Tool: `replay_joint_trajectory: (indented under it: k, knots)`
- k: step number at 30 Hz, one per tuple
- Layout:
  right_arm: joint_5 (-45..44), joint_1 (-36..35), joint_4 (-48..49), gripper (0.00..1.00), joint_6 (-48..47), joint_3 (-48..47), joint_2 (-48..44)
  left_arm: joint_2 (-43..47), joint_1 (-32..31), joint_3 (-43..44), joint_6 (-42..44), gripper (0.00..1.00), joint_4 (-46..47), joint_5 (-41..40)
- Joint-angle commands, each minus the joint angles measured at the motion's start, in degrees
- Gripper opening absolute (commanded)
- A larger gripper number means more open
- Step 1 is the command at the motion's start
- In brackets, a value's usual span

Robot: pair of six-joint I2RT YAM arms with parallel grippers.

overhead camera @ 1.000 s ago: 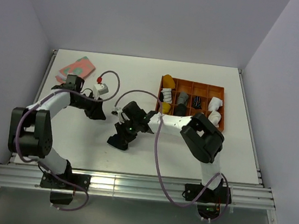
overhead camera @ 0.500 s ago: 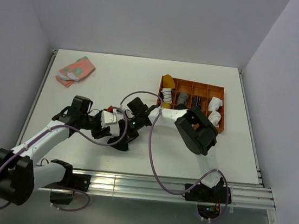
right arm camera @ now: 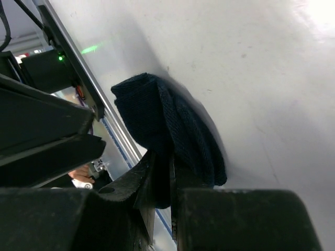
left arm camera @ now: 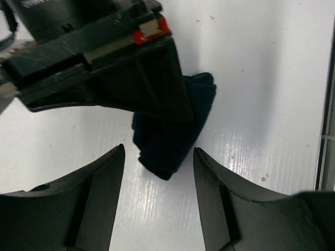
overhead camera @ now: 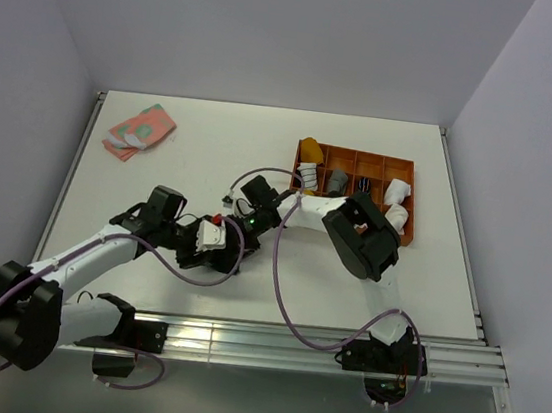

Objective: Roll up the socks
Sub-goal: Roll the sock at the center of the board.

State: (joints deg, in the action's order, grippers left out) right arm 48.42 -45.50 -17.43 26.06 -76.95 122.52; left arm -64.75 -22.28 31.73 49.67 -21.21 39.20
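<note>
The dark navy sock [right arm camera: 157,117] is bunched on the white table [overhead camera: 160,162], and my right gripper [right arm camera: 171,157] is shut on one end of it. In the left wrist view the sock [left arm camera: 175,133] hangs out from under the right gripper [left arm camera: 104,68]. My left gripper [left arm camera: 158,149] is open, its fingers either side of the sock's free end and not touching it. In the top view both grippers meet near the table's front middle, left [overhead camera: 218,250] and right [overhead camera: 236,242]. A mustard-orange sock [overhead camera: 310,150] with a striped piece beside it sits in the orange tray's left end.
The orange compartment tray [overhead camera: 402,164] at the back right holds several rolled socks, white, grey and dark. A pink-and-green folded cloth [overhead camera: 139,129] lies at the back left. The table's front rail [overhead camera: 270,339] runs in front of the grippers.
My left arm has moved a short way toward the front middle, bringing its open gripper up to the navy sock. The right gripper has kept hold of the sock.
</note>
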Motion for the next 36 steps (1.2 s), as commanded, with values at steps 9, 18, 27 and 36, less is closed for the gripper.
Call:
replay_joint_trajectory:
  k: [9, 18, 27, 36]
  knots:
    - [-2.46, 1.11, -1.38, 0.13, -0.84, -1.71, 2.02, -5.21, -2.85, 0.36, -0.89, 0.6, 2.92, -1.41]
    - [-2.37, 1.2, -0.41, 0.11, -0.84, -0.4, 1.93, -9.78, -3.12, 2.02, -2.56, 0.54, 3.55, -1.32]
    - [-5.17, 1.2, 0.9, 0.11, -0.58, 1.35, 1.06, -13.55, -3.2, 4.74, -5.02, 0.35, 2.32, 0.17]
    - [-12.91, 0.94, 1.87, 0.2, -1.02, 4.43, -2.46, -20.49, -3.21, 10.11, -4.67, 0.05, -6.55, 2.37]
